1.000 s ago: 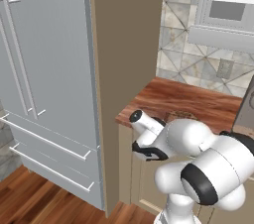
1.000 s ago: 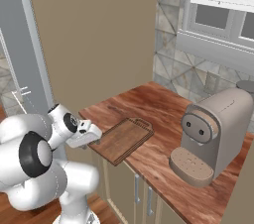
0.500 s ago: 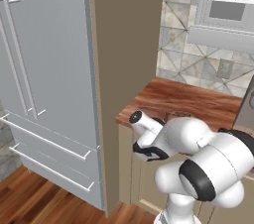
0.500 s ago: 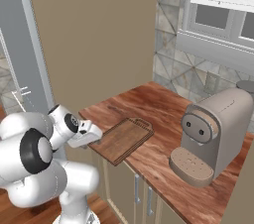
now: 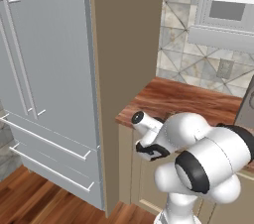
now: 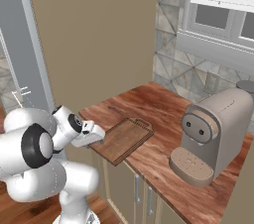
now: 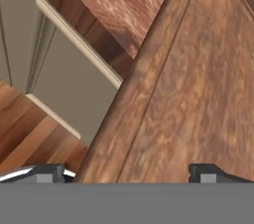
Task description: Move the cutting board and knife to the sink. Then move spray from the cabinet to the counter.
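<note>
The cutting board [image 6: 125,138] is a dark-brown wooden slab lying flat on the reddish counter [image 6: 163,101], with its near end at the counter's front edge. My gripper [image 6: 98,135] hovers open at that near-left end. In the hand view the board [image 7: 193,89] fills the right side, and its long edge runs diagonally down between my fingertips [image 7: 49,172]. The gripper [image 7: 129,173] holds nothing. In the left base view the hand [image 5: 153,150] sits low at the counter's front edge [image 5: 149,119]. The knife, the sink and the spray are out of view.
A grey-brown coffee machine [image 6: 211,136] stands on the counter right of the board. A tall beige panel [image 5: 124,44] and a grey fridge [image 5: 44,69] rise to the left. Beige cabinet doors [image 7: 69,79] and wood floor [image 7: 30,139] lie below the edge.
</note>
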Robot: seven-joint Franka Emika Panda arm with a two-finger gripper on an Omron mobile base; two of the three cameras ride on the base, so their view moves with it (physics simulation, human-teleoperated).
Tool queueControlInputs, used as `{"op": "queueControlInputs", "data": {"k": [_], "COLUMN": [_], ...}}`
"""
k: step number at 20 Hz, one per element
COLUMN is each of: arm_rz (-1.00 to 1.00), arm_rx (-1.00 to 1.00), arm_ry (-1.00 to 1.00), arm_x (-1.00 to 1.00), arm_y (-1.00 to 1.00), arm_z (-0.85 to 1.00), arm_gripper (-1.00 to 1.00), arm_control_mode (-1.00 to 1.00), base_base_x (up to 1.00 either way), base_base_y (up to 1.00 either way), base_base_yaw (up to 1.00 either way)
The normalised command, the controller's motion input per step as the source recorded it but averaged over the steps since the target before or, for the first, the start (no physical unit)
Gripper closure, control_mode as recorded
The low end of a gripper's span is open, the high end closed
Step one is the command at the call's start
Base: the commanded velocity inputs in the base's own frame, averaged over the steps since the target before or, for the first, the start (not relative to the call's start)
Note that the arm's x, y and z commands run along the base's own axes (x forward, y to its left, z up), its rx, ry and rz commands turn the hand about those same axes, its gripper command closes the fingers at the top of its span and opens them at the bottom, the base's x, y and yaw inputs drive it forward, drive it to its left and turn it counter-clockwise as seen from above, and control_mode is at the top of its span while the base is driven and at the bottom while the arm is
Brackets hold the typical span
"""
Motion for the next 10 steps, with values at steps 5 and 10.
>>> {"op": "queueControlInputs", "data": {"k": [5, 10], "arm_rz": [0.0, 0.0], "arm_rx": [0.0, 0.0], "arm_ry": [-0.02, 0.0], "arm_x": [0.0, 0.0], "arm_y": [-0.12, -0.15], "arm_z": [-0.22, -0.13], "arm_gripper": [-1.0, 1.0], "arm_control_mode": [-1.0, -1.0], "base_base_x": [0.0, 0.0], "base_base_y": [0.0, 0.0], "base_base_yaw": [0.0, 0.0]}}
